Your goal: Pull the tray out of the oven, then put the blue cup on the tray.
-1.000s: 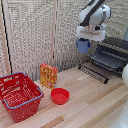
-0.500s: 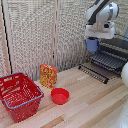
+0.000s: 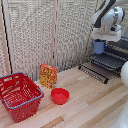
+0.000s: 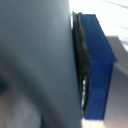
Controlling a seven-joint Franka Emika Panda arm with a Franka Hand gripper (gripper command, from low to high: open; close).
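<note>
While the jaws close on the blue cup (image 3: 99, 46), the gripper (image 3: 101, 42) holds it in the air; in the wrist view a blue wall of the cup (image 4: 97, 70) lies pressed against a dark finger pad (image 4: 80, 47). Directly below the jaws lies the tray (image 3: 106, 61), pulled out over the open door of the oven (image 3: 121, 50). Farther off on the wooden table (image 3: 95, 107) sit a red bowl (image 3: 60, 95), an orange box (image 3: 48, 76) and a red basket (image 3: 19, 95).
</note>
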